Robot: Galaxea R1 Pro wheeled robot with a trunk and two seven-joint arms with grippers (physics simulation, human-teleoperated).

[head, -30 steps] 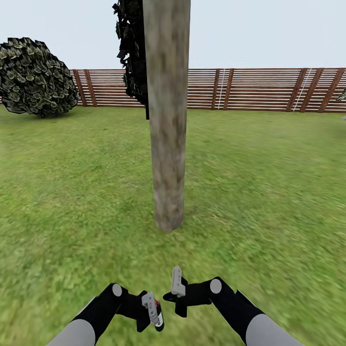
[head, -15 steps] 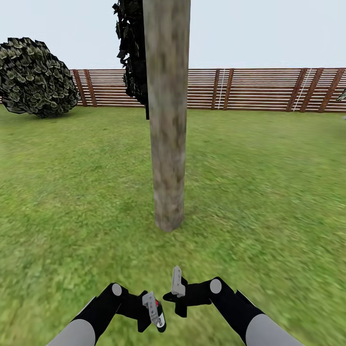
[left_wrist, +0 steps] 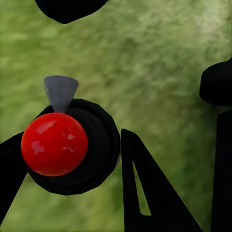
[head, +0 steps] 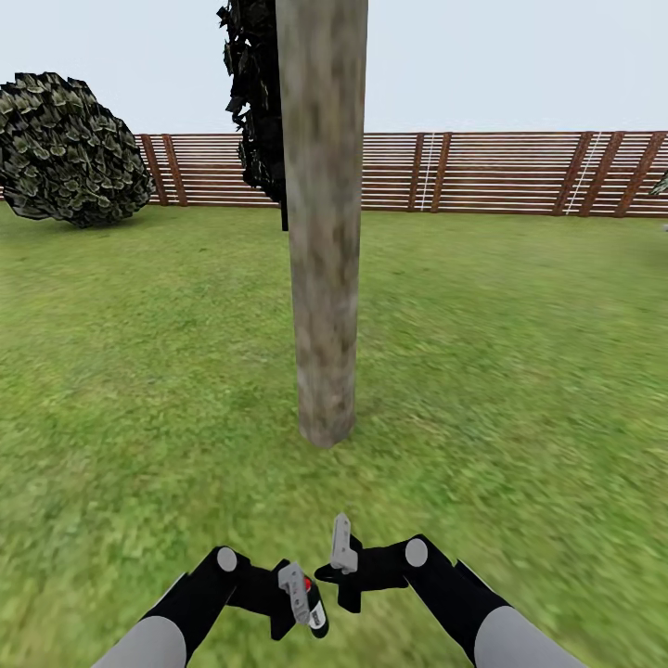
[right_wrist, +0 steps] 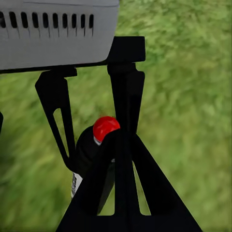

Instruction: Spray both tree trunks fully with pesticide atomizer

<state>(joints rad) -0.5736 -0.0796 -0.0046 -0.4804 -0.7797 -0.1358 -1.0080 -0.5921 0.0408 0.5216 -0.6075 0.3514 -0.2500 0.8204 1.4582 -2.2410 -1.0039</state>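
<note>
The tree trunk (head: 323, 232) stands straight ahead on the lawn, thick and mottled grey-brown, about an arm's length beyond both grippers. My left gripper (head: 299, 601) is shut on the pesticide atomizer (head: 315, 612), a small black bottle with a red cap. In the left wrist view the red cap (left_wrist: 54, 143) and grey nozzle (left_wrist: 61, 92) sit between the black fingers (left_wrist: 145, 193). My right gripper (head: 341, 555) hovers just right of it, shut and holding nothing. The right wrist view looks past its closed fingertips (right_wrist: 121, 169) at the atomizer (right_wrist: 105, 128).
Green lawn (head: 520, 371) spreads on all sides. A reddish-brown slat fence (head: 501, 172) runs across the back. A round dark bush (head: 70, 148) sits at the far left, and dark foliage (head: 255, 102) hangs beside the trunk's upper part.
My left gripper has shifted slightly to the right with the atomizer, which now tilts a little more. The right arm, the trunk and the view have not moved.
</note>
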